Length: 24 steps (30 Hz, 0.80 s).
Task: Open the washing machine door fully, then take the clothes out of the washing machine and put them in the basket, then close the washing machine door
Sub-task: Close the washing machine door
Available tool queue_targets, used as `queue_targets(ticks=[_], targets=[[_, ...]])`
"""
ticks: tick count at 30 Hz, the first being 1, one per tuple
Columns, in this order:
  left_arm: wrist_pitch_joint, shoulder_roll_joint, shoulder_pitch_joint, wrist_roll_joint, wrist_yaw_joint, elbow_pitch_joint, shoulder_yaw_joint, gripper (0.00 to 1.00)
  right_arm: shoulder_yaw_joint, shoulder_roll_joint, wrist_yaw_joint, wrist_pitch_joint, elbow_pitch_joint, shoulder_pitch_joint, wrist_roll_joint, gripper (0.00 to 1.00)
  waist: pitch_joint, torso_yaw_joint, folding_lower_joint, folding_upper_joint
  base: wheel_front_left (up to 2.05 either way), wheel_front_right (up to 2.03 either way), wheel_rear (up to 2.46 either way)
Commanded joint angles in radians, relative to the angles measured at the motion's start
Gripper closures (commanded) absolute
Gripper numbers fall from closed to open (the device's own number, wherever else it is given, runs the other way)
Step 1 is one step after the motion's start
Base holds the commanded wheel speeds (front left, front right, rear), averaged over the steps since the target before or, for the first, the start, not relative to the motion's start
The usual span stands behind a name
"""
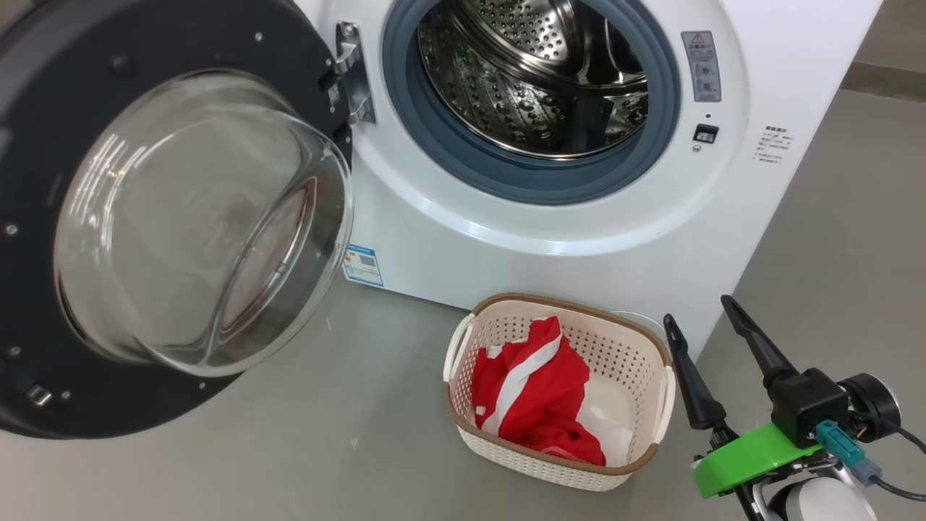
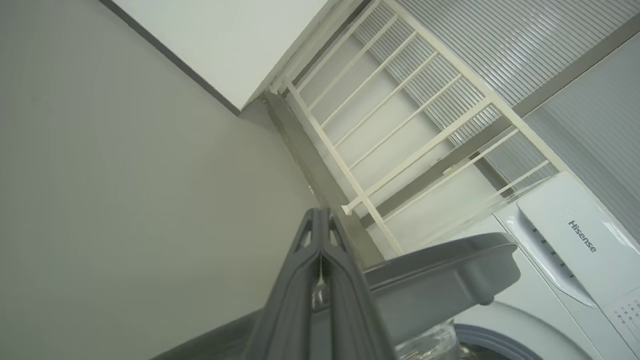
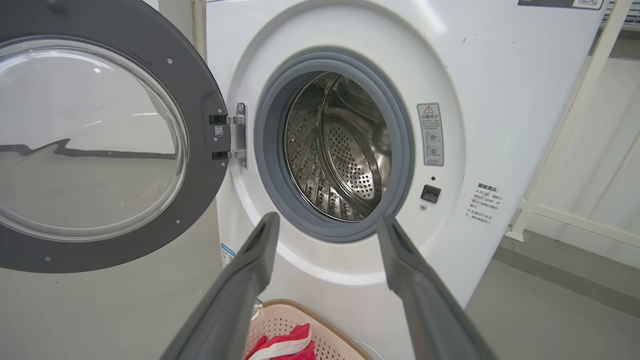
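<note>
1. Two steps look finished: the door [image 1: 195, 224] stands wide open at the frame's left, and the drum [image 1: 535, 79], top centre, looks empty.
2. The red, white-striped clothes [image 1: 532, 383] lie crumpled in the basket [image 1: 579, 307], lower centre, just before the washer [image 1: 550, 239].
3. Left: shutting the door.
4. Right tool [image 1: 696, 309], lower right, fingers apart and empty; left tool [image 2: 320, 215] pressed together.

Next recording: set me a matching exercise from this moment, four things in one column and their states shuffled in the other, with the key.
Things:
1. washing machine door
2. clothes
3. left gripper
4. right gripper

States:
a. open, holding nothing
b. lying in the basket
c. shut
d. swung wide open

Pairs: 1-d, 2-b, 3-c, 4-a
</note>
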Motion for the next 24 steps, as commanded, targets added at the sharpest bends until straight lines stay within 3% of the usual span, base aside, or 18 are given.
queue_targets(ticks=[1, 7, 10, 17, 24], targets=[[0.043, 0.071, -0.042, -0.027, -0.015, 0.008, 0.031, 1.00, 0.026, -0.004, 0.006, 0.002, -0.032, -0.004, -0.006, 0.00, -0.001, -0.004, 0.0000, 0.0000, 0.00, 0.00, 0.00], [0.174, 0.126, -0.087, -0.102, -0.070, 0.161, 0.043, 1.00, 0.037, -0.004, 0.006, 0.017, -0.040, 0.003, -0.020, 0.00, 0.006, -0.026, 0.0000, 0.0000, 0.00, 0.00, 0.00], [0.232, 0.131, -0.103, -0.149, -0.122, 0.197, 0.052, 1.00, 0.038, -0.004, 0.006, 0.020, -0.044, 0.005, -0.024, 0.00, 0.008, -0.035, 0.0000, 0.0000, 0.00, 0.00, 0.00], [0.306, 0.158, -0.085, -0.173, -0.184, 0.249, 0.042, 1.00, 0.045, -0.004, 0.006, 0.023, -0.049, 0.013, -0.027, 0.00, 0.006, -0.045, 0.0000, 0.0000, 0.00, 0.00, 0.00], [0.372, 0.134, -0.066, -0.212, -0.200, 0.261, 0.044, 1.00, 0.041, -0.004, 0.006, 0.014, -0.052, 0.021, -0.022, 0.00, 0.012, -0.039, 0.0000, 0.0000, 0.00, 0.00, 0.00]])
